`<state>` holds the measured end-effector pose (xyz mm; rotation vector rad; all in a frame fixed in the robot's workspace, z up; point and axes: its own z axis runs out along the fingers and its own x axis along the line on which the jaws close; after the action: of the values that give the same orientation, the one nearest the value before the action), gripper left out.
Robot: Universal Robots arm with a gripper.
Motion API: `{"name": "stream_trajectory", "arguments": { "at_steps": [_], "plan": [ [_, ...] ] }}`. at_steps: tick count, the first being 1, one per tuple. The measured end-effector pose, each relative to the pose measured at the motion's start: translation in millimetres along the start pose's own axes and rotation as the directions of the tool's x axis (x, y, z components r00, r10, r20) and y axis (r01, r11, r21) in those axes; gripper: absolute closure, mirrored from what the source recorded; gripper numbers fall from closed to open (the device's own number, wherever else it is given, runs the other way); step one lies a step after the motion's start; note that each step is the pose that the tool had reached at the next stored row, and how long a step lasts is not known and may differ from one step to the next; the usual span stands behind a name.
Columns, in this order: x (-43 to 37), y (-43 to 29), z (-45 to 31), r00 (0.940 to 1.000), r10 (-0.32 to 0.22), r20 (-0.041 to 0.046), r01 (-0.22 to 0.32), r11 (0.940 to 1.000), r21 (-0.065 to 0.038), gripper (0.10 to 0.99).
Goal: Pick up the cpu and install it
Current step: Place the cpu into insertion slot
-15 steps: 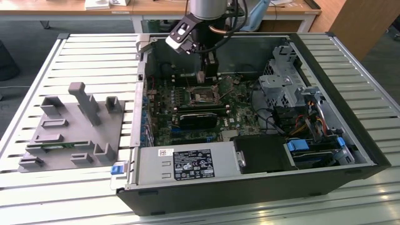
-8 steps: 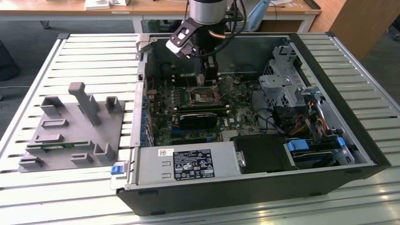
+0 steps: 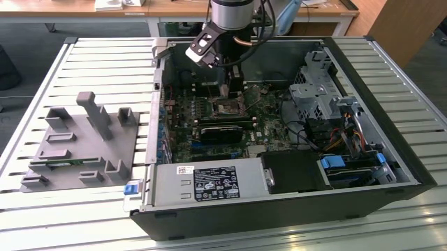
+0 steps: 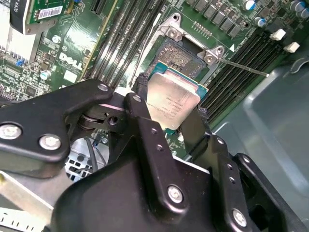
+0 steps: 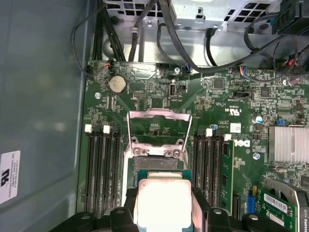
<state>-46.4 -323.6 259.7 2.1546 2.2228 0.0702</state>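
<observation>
Clamped at the jaws on the cpu (image 4: 171, 104), by two opposite edges, shiny metal top showing in both wrist views. Holding it low inside the open computer case (image 3: 279, 219), over the motherboard (image 5: 227, 101), in the case's far half. Hanging just short of the socket (image 4: 182, 52), with the metal frame (image 5: 155, 141) flipped open and the thin lever (image 4: 241, 66) swung out. Not yet seated; whether touching the socket's edge, impossible to tell. Flanked on both sides by dark memory slots (image 5: 104, 169). Well apart, at the exterior view's left on the slatted table (image 3: 104, 52), a grey holder tray (image 3: 77, 141).

Judged as mid-install: past the pick-up, into the placing. Calls for squaring the chip's edges to the socket, keeping it level, and lowering gently without sliding across the contacts.
</observation>
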Motion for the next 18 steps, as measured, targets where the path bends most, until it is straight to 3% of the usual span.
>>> {"name": "stream_trajectory", "arguments": {
  "at_steps": [18],
  "plan": [
    [-0.1,-0.4,5.8,1.0,0.0,0.0002,0.0,1.0,0.0,0.561]
  ]
}}
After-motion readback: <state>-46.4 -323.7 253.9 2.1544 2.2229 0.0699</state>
